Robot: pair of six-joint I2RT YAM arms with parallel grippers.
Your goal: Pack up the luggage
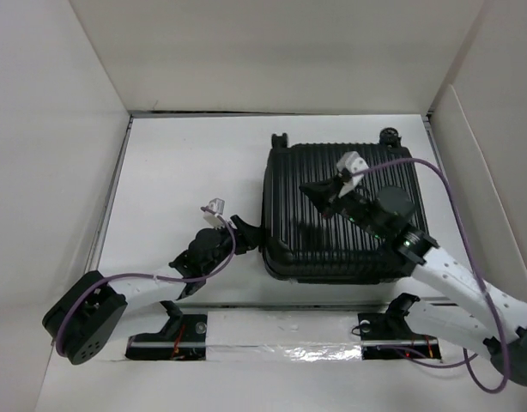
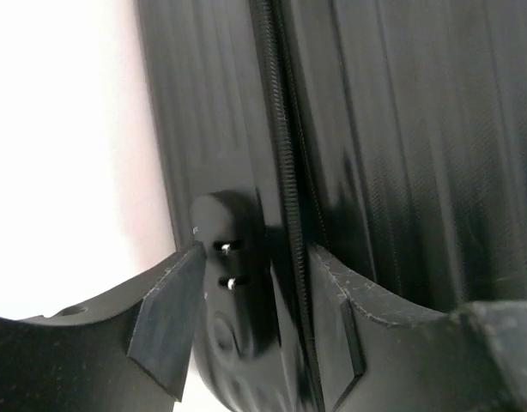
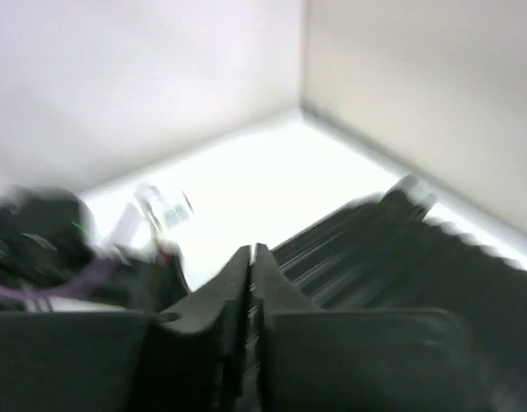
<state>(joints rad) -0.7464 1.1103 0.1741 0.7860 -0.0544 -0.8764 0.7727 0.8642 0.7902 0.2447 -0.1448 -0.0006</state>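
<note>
Luggage: black ribbed hard-shell case (image 1: 349, 223) lying flat on the white table (image 1: 186, 172), shell closed. You see it directly under your right gripper and just right of your left gripper.
Wheels: two small black wheels (image 1: 389, 135) on the far edge of the case, beyond both grippers.
Left gripper: your left gripper (image 2: 255, 343) sits at the case's left side wall, low near the tabletop. Its fingers (image 2: 165, 330) are spread apart and straddle the edge of the case.
Between the left fingers: the zipper seam (image 2: 285, 172) runs straight away from the gripper. A rounded black fitting with two bright screws (image 2: 233, 257) sits against the left finger's tip. You cannot tell whether the pads press on the shell.
Left gripper, overhead: it (image 1: 245, 236) meets the case towards the near end of the left side.
Right gripper: your right gripper (image 3: 251, 292) has its fingers pressed together with nothing between them. The wrist view is blurred.
Right gripper, overhead: it (image 1: 318, 193) is over the top shell, left of the lid's centre. Contact with the ribs cannot be told.
Ahead of the right gripper: ribbed shell to its right and below, bare table and a corner of the white walls (image 1: 272, 51) beyond.
Cable: a purple cable (image 1: 457, 206) loops up from the right arm behind the gripper.
</note>
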